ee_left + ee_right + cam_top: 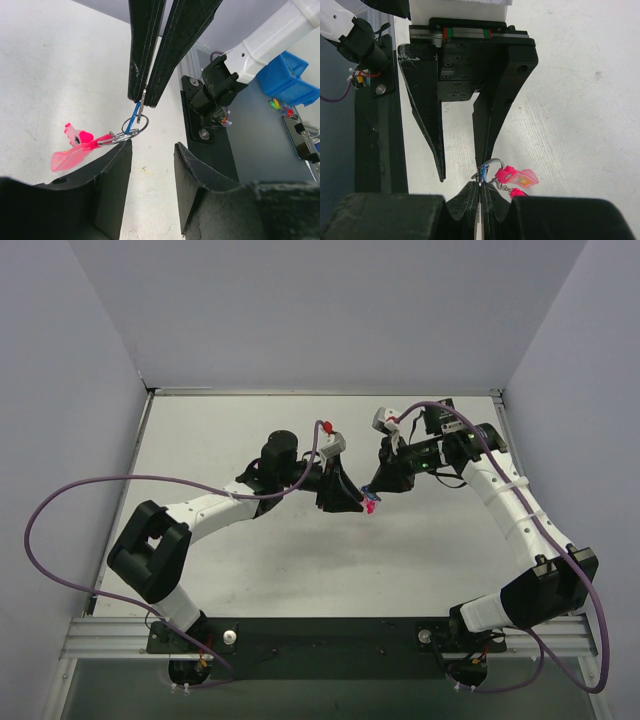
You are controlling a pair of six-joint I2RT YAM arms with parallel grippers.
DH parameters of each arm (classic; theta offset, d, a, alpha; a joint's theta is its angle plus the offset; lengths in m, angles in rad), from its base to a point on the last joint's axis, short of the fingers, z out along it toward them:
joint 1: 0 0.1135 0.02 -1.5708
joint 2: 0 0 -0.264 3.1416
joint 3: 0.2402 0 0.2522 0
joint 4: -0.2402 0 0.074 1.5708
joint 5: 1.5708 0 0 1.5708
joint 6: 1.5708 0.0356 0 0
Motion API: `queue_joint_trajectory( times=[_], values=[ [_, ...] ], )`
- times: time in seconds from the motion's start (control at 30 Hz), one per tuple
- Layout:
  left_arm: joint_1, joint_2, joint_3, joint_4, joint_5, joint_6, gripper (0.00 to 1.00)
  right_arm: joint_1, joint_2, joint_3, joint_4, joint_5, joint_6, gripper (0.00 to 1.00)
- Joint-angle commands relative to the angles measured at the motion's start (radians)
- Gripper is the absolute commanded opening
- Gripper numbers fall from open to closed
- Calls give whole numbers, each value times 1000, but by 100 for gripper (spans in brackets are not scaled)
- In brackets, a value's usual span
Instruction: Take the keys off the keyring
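Observation:
My right gripper [480, 186] is shut on the blue key [482, 174] and holds it above the white table. The thin silvery keyring [493, 163] hangs from that key, and the pink keys [518, 177] dangle from it on a short chain. In the left wrist view the right gripper [142, 101] comes down from the top, with the blue key [134, 114], keyring [136, 124] and pink keys [79, 148] below it. My left gripper [152, 145] is open, with one fingertip [121, 148] right beside the ring. From above, both grippers meet over the pink keys [371, 506].
The white table [250, 570] has grey walls on three sides. The black base rail [330, 635] with both arm mounts runs along the near edge. A blue bin [287, 77] sits off the table beyond the right arm's base.

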Motion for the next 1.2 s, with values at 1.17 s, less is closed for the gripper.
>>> queue_joint_trajectory(
  times=[1.17],
  values=[
    [20,-72,122,-196,-197,148,52,42,21,9,138,151,198,0]
  ],
)
